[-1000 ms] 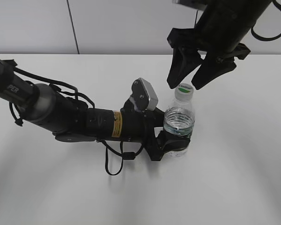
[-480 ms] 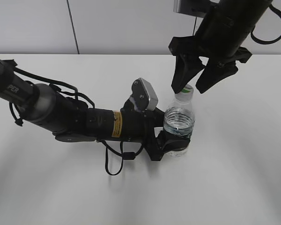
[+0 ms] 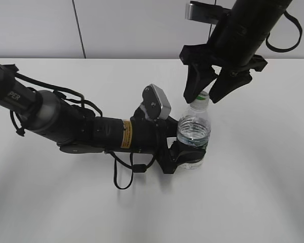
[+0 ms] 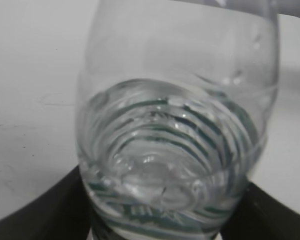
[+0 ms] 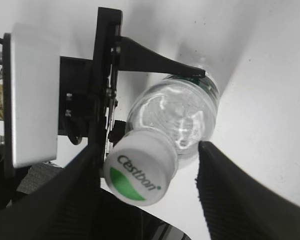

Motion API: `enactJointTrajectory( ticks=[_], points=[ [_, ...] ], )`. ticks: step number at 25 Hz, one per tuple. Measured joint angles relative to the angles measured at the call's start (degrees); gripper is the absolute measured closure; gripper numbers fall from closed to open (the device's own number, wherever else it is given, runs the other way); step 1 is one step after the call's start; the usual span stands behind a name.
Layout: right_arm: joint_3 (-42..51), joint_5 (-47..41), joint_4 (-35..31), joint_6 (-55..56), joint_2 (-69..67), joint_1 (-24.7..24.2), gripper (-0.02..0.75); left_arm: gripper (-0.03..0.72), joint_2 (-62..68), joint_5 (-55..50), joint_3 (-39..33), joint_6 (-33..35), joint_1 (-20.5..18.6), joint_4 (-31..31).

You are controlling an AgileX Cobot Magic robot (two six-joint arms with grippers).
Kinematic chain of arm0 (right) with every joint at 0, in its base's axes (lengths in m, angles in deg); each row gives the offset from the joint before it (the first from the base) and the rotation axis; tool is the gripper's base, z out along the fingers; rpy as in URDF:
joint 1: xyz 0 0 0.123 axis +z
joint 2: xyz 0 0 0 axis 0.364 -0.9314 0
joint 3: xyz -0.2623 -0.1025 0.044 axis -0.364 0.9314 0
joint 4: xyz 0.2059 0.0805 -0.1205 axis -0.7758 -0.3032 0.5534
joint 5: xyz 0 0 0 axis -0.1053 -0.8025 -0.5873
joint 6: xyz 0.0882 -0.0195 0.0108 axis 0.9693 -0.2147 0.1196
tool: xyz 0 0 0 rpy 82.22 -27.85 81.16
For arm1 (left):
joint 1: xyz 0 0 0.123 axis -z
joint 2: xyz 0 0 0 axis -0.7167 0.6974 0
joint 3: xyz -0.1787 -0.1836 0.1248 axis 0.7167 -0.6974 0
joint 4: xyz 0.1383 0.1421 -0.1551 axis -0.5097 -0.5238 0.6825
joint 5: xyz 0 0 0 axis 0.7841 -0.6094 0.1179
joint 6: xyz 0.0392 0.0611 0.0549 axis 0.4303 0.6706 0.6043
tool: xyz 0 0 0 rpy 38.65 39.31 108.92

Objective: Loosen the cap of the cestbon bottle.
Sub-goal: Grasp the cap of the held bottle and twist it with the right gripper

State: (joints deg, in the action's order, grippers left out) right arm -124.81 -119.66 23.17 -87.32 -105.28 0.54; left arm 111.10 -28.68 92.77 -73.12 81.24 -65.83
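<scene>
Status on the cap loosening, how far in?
Done: left gripper clamps the bottle upright on the table. In hand: right gripper hangs open around the cap, one finger close beside it, the other clear. Left: close on the cap and twist; no sign it is loosened.

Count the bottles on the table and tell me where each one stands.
1. The cestbon bottle stands upright right of the table's middle, its base clamped by the left tool, with the open right tool around its cap.
</scene>
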Motion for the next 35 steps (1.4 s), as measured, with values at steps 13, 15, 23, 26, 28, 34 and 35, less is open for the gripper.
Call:
enactJointTrajectory(
  ticks=[13, 15, 23, 26, 28, 34, 35],
  points=[
    [0.0, 0.1, -0.1, -1.3, -0.4, 0.1, 0.403, 0.169, 0.0, -0.1, 0.1, 0.0, 0.0, 0.0],
    [0.0, 0.1, 0.0, -2.4, -0.4, 0.1, 0.403, 0.169, 0.0, -0.1, 0.1, 0.0, 0.1, 0.0],
    [-0.1, 0.0, 0.0, -15.4, -0.4, 0.1, 0.404, 0.169, 0.0, -0.2, 0.1, 0.2, 0.1, 0.0],
    [-0.3, 0.1, 0.0, -22.4, -0.4, 0.1, 0.414, 0.169, 0.0, -0.2, 0.1, 0.3, 0.2, 0.0],
    [-0.4, 0.1, 0.0, -27.5, -0.4, 0.1, 0.427, 0.169, 0.0, -0.2, 0.1, 0.2, 0.2, 0.0],
    [-0.4, 0.1, -0.5, -43.4, -0.4, 0.1, 0.427, 0.169, 0.0, -0.2, 0.1, 0.3, 0.2, 0.0],
    [-0.4, 0.1, -0.7, -44.6, -0.4, 0.1, 0.427, 0.169, 0.0, -0.2, 0.1, 0.3, 0.2, 0.0]
  ],
)
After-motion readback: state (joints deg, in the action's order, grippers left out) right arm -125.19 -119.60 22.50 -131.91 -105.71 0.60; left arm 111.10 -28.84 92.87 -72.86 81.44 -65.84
